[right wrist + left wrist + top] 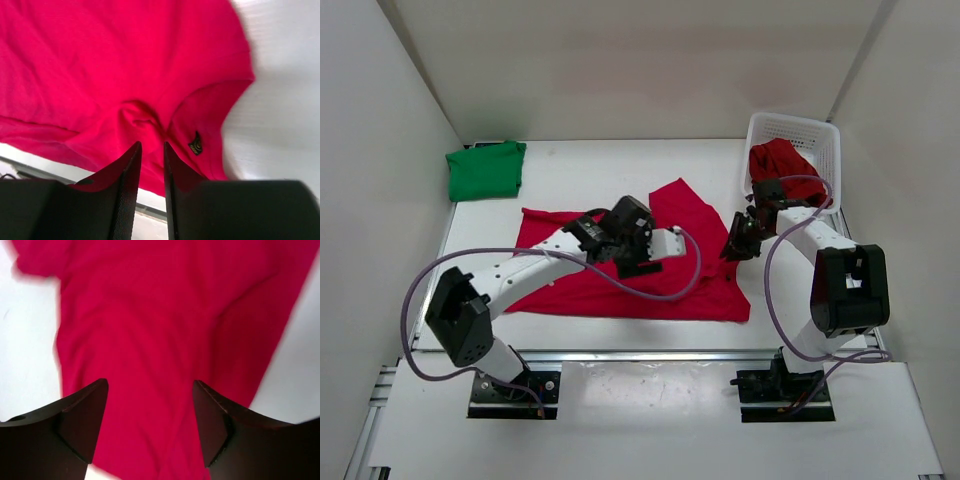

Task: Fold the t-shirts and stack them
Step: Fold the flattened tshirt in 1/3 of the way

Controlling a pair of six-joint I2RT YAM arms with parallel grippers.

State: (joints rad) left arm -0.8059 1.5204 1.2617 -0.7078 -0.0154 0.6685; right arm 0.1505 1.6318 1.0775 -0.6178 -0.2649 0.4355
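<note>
left fingers [82, 425], seen from the left wrist: two dark pads spread wide apart with nothing between them, poised over the middle of the spread red t-shirt [710, 295]. they look ready to come down for a fresh hold on the cloth, not to carry anything.

right fingers [125, 185], seen from the right wrist: only a narrow slit apart, pointing down at the same shirt near its right edge. just past the tips the fabric bunches into a small pucker. a small dark label [196, 143] sits beside it, below a curved hem. whether any cloth is caught in the slit, i cannot tell.

further out, the spread red t-shirt lies mostly flat across the middle of the white worktop [620, 165], between the two arms. it seems opened out this way so it can be folded. one corner juts up at the far side.

the green t-shirt [487, 170] lies folded at the far left corner, well apart, probably the base of the stack.

a second red t-shirt [780, 165] is heaped in the white mesh basket [790, 122] at the far right, not yet folded.
</note>
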